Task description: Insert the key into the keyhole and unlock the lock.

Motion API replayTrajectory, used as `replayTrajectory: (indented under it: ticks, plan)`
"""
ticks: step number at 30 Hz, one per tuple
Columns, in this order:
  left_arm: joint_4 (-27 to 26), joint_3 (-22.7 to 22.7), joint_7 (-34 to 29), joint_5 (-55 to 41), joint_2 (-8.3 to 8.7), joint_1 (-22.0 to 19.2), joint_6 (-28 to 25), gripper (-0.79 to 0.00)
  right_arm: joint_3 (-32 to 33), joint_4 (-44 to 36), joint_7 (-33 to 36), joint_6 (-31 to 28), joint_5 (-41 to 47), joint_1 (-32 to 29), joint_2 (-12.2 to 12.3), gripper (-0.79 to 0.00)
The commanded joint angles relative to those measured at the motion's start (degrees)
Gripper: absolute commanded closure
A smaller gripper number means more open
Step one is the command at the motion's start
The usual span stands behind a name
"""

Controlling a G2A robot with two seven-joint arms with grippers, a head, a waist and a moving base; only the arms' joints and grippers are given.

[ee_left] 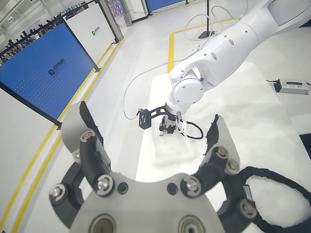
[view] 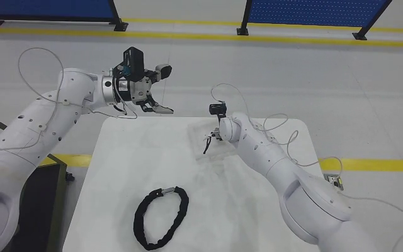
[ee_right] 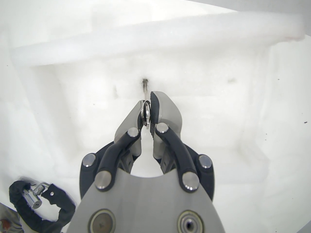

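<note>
A black fabric-sleeved chain lock (view: 160, 216) lies in a loop on the white table (view: 113, 189), its silver cylinder end (view: 165, 191) at the far side of the loop. In the right wrist view my right gripper (ee_right: 146, 104) is shut on the key (ee_right: 146, 112), whose ring and head sit between the pads while the blade tip stands in a slot in the white foam tray (ee_right: 170, 37). The lock (ee_right: 36, 200) lies off to one side there. My left gripper (view: 162, 88) hangs open over the table's far left edge, nothing between its fingers.
The foam tray (view: 217, 151) sits at the table's far middle, under the right gripper (view: 211, 140). Blue barrier panels (view: 315, 12) stand on the floor beyond. A grey power box (ee_left: 290, 86) lies on the floor past the table.
</note>
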Motion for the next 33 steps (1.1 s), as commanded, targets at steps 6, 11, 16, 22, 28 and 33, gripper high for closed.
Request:
replayTrajectory:
  ticks: [6, 11, 16, 22, 28, 33]
  plan:
    - [0.0, 0.01, 0.0, 0.0, 0.0, 0.0, 0.0, -0.785, 1.37, -0.26, -0.65, 0.17, -1.09, 0.41, 0.06, 0.0]
    - [0.0, 0.01, 0.0, 0.0, 0.0, 0.0, 0.0, -0.785, 2.27, -1.9, -0.16, 0.77, -3.12, 0.3, 0.76, 0.0]
    - [0.0, 0.01, 0.0, 0.0, 0.0, 0.0, 0.0, -0.785, 1.8, -3.66, 3.37, 4.05, -7.66, -0.18, 1.44, 0.0]
    - [0.0, 0.01, 0.0, 0.0, 0.0, 0.0, 0.0, -0.785, 2.2, -5.43, 6.54, 3.74, -9.87, -0.79, 1.83, 0.0]
    - [0.0, 0.01, 0.0, 0.0, 0.0, 0.0, 0.0, -0.785, 5.13, -8.66, 5.49, 1.42, -10.14, -1.46, 3.3, 0.0]
    - [0.0, 0.01, 0.0, 0.0, 0.0, 0.0, 0.0, -0.785, 8.31, -16.03, 5.54, 0.55, -11.78, -3.9, 5.62, 0.0]
